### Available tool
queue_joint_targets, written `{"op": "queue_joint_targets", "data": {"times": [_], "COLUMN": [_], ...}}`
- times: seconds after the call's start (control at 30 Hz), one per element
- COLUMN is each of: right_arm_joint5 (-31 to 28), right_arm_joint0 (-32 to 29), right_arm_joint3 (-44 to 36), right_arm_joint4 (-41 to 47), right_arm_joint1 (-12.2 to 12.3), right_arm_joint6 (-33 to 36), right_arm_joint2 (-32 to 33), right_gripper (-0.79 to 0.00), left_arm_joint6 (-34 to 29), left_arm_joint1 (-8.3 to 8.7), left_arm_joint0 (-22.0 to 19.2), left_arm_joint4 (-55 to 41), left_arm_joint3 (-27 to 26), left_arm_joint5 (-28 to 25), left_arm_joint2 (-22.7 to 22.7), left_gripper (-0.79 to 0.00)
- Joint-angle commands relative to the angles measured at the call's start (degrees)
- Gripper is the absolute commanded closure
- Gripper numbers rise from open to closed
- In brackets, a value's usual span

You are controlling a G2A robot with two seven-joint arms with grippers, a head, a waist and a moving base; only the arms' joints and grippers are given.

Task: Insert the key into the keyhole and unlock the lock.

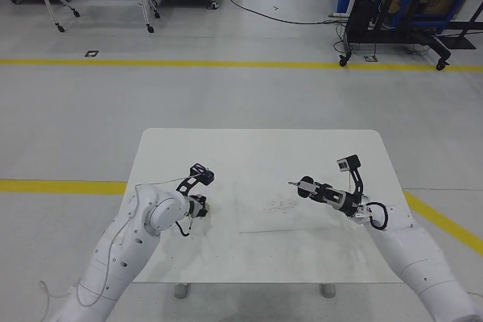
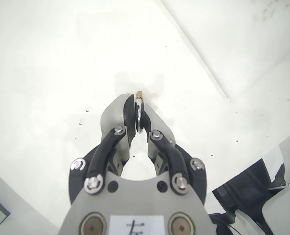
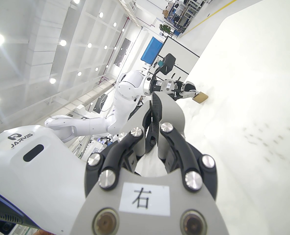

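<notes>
Left of middle, left gripper point(image 1: 201, 208) clamps the hard little lock point(image 3: 200, 97) by its slippery loop point(image 2: 138, 117); right gripper point(image 1: 304, 187) pinches the thin key point(image 1: 293, 184).

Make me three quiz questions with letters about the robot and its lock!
1. Where is the padlock? A in the left gripper B in a drawer C on the floor
2. Its body is? A red B brass-coloured C blue
3. The key is? A in the keyhole B apart from the padlock C on the floor
Answers: A, its pads pinch the shackle; B, the right wrist view shows brass; B, the right gripper holds it away from the padlock.
</notes>
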Motion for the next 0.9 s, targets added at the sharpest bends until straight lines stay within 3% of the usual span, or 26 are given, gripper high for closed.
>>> {"op": "queue_joint_targets", "data": {"times": [0.0, 0.27, 0.43, 0.7, 0.87], "right_arm_joint5": [0.0, 0.0, 0.0, 0.0, 2.6], "right_arm_joint0": [0.0, 0.0, 0.0, 0.0, -0.7], "right_arm_joint3": [0.0, 0.0, 0.0, 0.0, -1.4], "right_arm_joint4": [0.0, 0.0, 0.0, 0.0, 1.8], "right_arm_joint1": [0.0, 0.0, 0.0, 0.0, -0.5], "right_arm_joint6": [0.0, 0.0, 0.0, 0.0, -3.1], "right_arm_joint2": [0.0, 0.0, 0.0, 0.0, -0.7], "right_gripper": [0.000, 0.000, 0.000, 0.000, 0.000], "left_arm_joint6": [-0.6, 1.7, 11.2, 11.2, 17.7], "left_arm_joint1": [-0.13, -0.14, 0.01, 0.01, -0.98], "left_arm_joint0": [-0.6, -1.3, 1.2, 1.2, 0.9], "left_arm_joint4": [0.5, 2.3, -2.7, -2.7, -19.4], "left_arm_joint3": [0.6, 0.4, -3.0, -3.0, 2.6], "left_arm_joint5": [0.2, 1.3, 1.0, 1.0, -2.0], "left_arm_joint2": [0.7, 0.7, -2.3, -2.3, -3.6], "left_gripper": [0.000, 0.000, 0.000, 0.000, 0.000]}}
